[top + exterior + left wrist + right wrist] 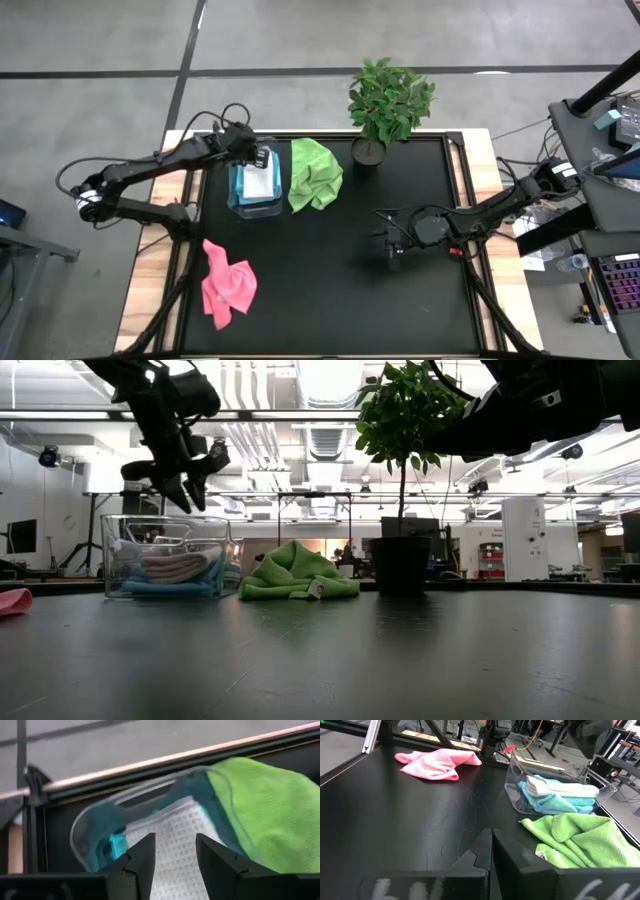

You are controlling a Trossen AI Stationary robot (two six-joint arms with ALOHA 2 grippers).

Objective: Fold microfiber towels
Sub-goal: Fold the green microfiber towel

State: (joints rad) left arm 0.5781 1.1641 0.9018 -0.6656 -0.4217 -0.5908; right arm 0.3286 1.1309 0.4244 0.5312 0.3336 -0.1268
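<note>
Towels lie across the left half of the black tabletop (330, 270). Nearest the left edge and toward the front, the pink towel (227, 283) sits crumpled and unfolded, well apart from both grippers. Farther back, near the rear edge, the clear plastic bin (253, 190) holds a stack of folded cloths: light blue towels (555, 802) underneath and the pale grey-white towel (172, 845) on top. The left gripper (262, 157) hangs directly above the bin's rear end, its fingers (145, 862) spread apart with nothing between them; in the low view it hovers clear of the bin's rim, and in the left wrist view the grey-white waffle-weave towel shows just beyond and between the two fingertips, not touched by them. Just beside the bin on its right, the lime green towel (314, 175) lies in a loose, rumpled heap. Next along the rear edge stands the green potted plant (385, 105). Toward the right side, around the middle of the tabletop, the right gripper (392, 246) rests low with its fingers pressed together on nothing, well apart from every towel.
</note>
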